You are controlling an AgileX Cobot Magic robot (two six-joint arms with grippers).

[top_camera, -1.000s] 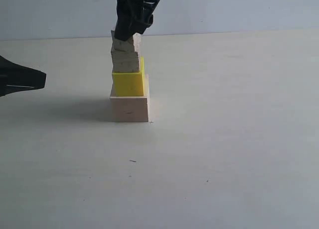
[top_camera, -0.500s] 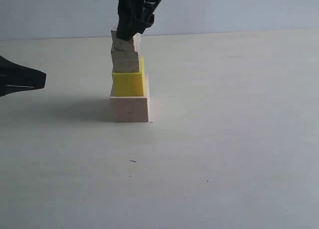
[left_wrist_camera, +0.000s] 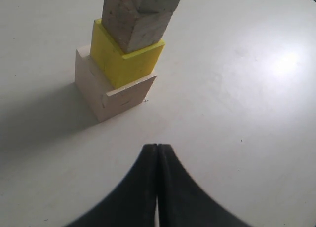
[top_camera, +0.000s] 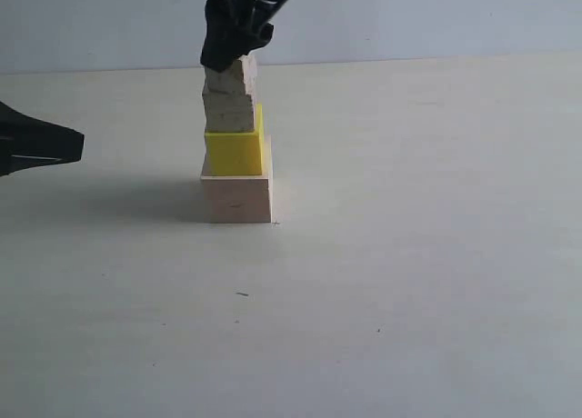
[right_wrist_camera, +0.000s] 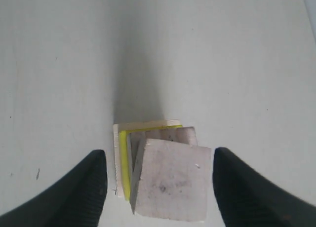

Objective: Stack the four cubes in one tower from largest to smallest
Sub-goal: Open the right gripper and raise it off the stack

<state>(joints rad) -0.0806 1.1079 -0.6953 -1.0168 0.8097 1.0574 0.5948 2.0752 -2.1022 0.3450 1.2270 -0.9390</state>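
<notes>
The tower stands left of centre: the largest pale wood cube [top_camera: 236, 198] on the table, the yellow cube [top_camera: 235, 153] on it, then a grainy pale cube [top_camera: 228, 113] and the smallest cube [top_camera: 229, 76] on top, turned a little askew. My right gripper [top_camera: 232, 53] hangs open just over the top cube [right_wrist_camera: 170, 180], a finger on either side and not gripping. From above, the yellow cube [right_wrist_camera: 124, 163] and the largest cube [right_wrist_camera: 143, 125] peek out. My left gripper [left_wrist_camera: 157, 147] is shut and empty, low at the left, apart from the tower [left_wrist_camera: 111, 96].
The pale tabletop [top_camera: 418, 282] stretches wide to the right and front of the tower. A grey wall [top_camera: 436, 18] runs along the back. The left arm [top_camera: 41, 144] reaches in from the left edge, a short way from the tower.
My right gripper is still just over the top cube, with its jaws just as wide. The top cube looks the same. The left arm has not moved.
</notes>
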